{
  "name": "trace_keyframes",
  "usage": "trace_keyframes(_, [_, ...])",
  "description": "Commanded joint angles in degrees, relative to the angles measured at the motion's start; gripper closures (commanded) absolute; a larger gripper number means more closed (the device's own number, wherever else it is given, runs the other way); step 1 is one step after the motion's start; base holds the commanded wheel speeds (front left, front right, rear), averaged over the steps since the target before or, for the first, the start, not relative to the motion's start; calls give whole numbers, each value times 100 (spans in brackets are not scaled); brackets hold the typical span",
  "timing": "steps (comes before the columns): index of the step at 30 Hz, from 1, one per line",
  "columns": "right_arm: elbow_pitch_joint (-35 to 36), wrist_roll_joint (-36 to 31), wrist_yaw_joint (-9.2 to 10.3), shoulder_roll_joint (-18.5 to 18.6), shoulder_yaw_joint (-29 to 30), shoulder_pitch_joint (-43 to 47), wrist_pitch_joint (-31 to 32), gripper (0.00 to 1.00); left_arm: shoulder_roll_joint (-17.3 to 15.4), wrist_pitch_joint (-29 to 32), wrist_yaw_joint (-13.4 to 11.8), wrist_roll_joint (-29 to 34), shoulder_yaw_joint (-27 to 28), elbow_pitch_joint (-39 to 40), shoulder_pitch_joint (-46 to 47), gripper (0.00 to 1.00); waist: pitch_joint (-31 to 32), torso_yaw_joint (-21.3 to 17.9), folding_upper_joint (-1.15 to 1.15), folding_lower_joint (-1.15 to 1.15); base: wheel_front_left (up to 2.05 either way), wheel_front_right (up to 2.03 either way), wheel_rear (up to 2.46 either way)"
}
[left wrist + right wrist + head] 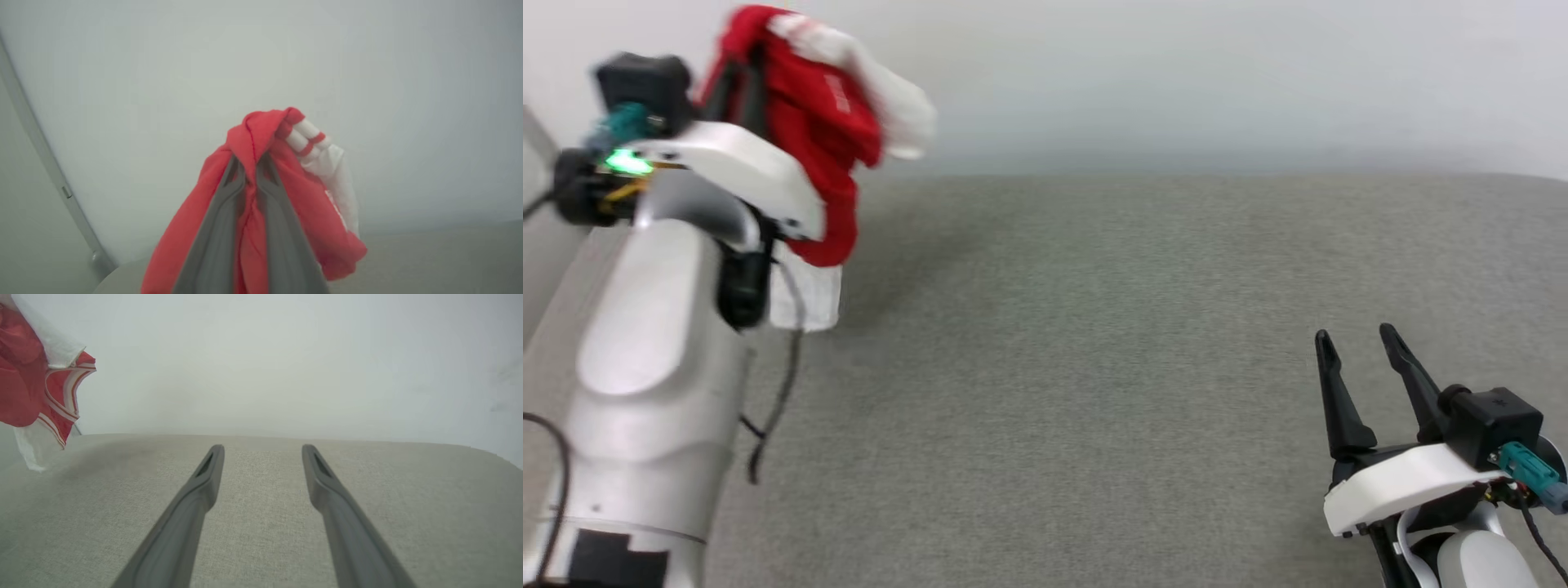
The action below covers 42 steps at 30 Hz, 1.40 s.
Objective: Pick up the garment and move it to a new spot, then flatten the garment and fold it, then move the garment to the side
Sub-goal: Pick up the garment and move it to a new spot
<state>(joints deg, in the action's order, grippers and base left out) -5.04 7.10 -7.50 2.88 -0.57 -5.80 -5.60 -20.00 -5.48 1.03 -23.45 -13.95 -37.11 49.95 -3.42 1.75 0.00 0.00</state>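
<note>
In the upper left of the head view the left gripper [745,77] is raised, its two dark fingers closed tight on a bunched fold of the shirt [821,139]. The left wrist view shows the grip up close: the fingers stand almost together with red cloth pinched between them, and the rest of the shirt drapes down over both sides of the gripper. Red-and-white striped trim and a white sleeve hang at the right of the bundle. The shirt hangs in a loose clump over the far left part of the grey woven surface [1094,367]; whether its lowest white edge touches that surface cannot be told. A small white mark [837,94] on the red cloth is too blurred to read. A green light [625,161] glows on the left wrist. At the lower right of the head view the right gripper [1356,336] is wide open and holds nothing, fingers pointing up the frame above the bare surface, well apart from the shirt.
</note>
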Motion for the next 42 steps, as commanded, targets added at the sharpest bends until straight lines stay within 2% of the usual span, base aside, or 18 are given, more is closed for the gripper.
trace_keyframes(1, [65,12,1,1,34,74,37,0,150,-25,60,1,-115,157,-116,100,106,-235,0,0,0,0,0])
trace_keyframes(6, [190,35,1,0,121,174,107,0,780,36,227,-115,-510,558,-453,100,99,-602,0,0,0,0,0])
trace_keyframes(11, [287,56,1,-2,165,216,129,0,1241,126,363,-207,-975,808,-997,100,-44,-823,0,0,0,0,0])
trace_keyframes(16, [277,128,1,0,185,224,68,0,1463,237,399,-310,-1427,912,-1967,100,-162,-912,0,0,0,0,0])
trace_keyframes(19, [226,174,1,0,151,189,41,0,1503,319,330,-340,-1646,868,-2579,100,-204,-921,0,0,0,0,0])
trace_keyframes(20, [212,203,1,0,140,175,24,0,1503,346,312,-312,-1714,861,-2725,87,-214,-913,0,0,0,0,0])
trace_keyframes(21, [199,210,1,0,141,159,6,0,1498,359,314,-284,-1782,864,-2853,58,-221,-899,0,0,0,0,0])
trace_keyframes(22, [187,212,1,0,149,144,-1,0,1496,329,305,-273,-1828,896,-2943,19,-229,-872,0,0,0,0,0])
trace_keyframes(23, [173,213,1,-1,147,131,-12,0,1491,293,295,-230,-1874,935,-3014,0,-226,-843,0,0,0,0,0])
trace_keyframes(27, [147,165,1,0,182,96,-24,0,1486,-145,175,-116,-1871,1305,-3027,0,-192,-714,0,0,0,0,0])
trace_keyframes(32, [153,99,1,0,271,143,0,0,1379,-713,-184,53,-1534,1893,-2870,0,-79,-520,0,0,0,0,0])
trace_keyframes(42, [293,-8,1,1,369,342,145,0,785,-880,-888,86,-688,2459,-3197,0,121,-263,0,0,0,0,0])
